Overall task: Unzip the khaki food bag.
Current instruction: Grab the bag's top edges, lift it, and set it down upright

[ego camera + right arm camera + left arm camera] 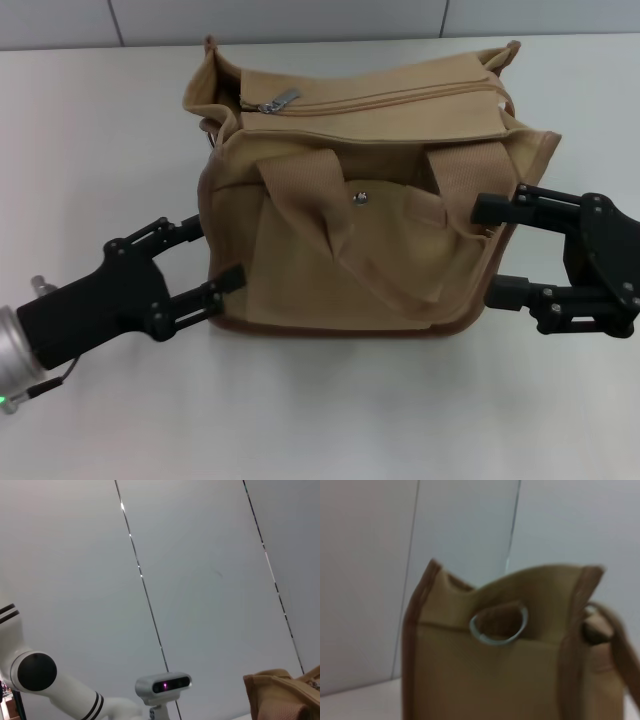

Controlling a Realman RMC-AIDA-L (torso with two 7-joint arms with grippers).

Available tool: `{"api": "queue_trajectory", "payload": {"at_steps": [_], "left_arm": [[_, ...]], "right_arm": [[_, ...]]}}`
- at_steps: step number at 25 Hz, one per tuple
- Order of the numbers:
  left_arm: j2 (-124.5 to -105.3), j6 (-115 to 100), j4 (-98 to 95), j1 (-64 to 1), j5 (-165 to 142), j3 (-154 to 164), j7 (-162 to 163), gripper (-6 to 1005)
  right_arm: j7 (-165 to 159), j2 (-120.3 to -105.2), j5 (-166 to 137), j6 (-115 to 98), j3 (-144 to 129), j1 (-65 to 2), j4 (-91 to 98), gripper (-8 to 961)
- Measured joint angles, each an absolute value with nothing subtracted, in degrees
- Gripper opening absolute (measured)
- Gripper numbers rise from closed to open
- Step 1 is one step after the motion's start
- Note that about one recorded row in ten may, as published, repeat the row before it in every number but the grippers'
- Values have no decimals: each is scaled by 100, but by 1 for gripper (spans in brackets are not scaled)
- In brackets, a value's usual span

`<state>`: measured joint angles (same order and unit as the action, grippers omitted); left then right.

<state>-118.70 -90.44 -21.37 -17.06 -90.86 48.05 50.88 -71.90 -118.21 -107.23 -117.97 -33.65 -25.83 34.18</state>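
Observation:
The khaki food bag (350, 240) stands upright in the middle of the white table, pocket side with its metal snap (361, 197) facing me. Its top zipper looks closed, and the silver pull (280, 100) lies at the left end. Two webbing handles droop over the front. My left gripper (212, 255) is open, with its fingertips at the bag's lower left side. On the opposite side my right gripper (493, 250) is also open, its fingertips by the bag's right edge. The left wrist view shows the bag's end panel (485, 680) with a metal ring (499, 625). A bag corner (280, 695) shows in the right wrist view.
The white table (100, 150) runs around the bag on all sides, with a panelled wall behind it. In the right wrist view the left arm's wrist camera (164, 685) and a white arm segment (45, 680) stand before grey wall panels.

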Motion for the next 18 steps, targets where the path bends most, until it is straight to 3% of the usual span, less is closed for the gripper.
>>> {"api": "queue_trajectory", "payload": {"at_steps": [4,9,15,18], "left_arm": [[-11872,-8677,-1935,-1886,-9082,4821,5032,800],[-11879,-8751,-1856,-1928,-9058,4792,4725,714],[-11860,-8857,-1856,-1925,-9023,4798,4676,494],[-11856,-8899,-1885,-1927,-9016,4812,4636,262]], "right_arm": [[-7190,-11821,-10723,-11770,-3366,-2589,3419,823],[-7190,-11821,-10723,-11755,-3366,-2582,3418,823],[-7184,-11827,-10723,-11712,-3366,-2583,3418,823],[-7140,-11833,-10722,-11666,-3366,-2584,3413,823]]}}
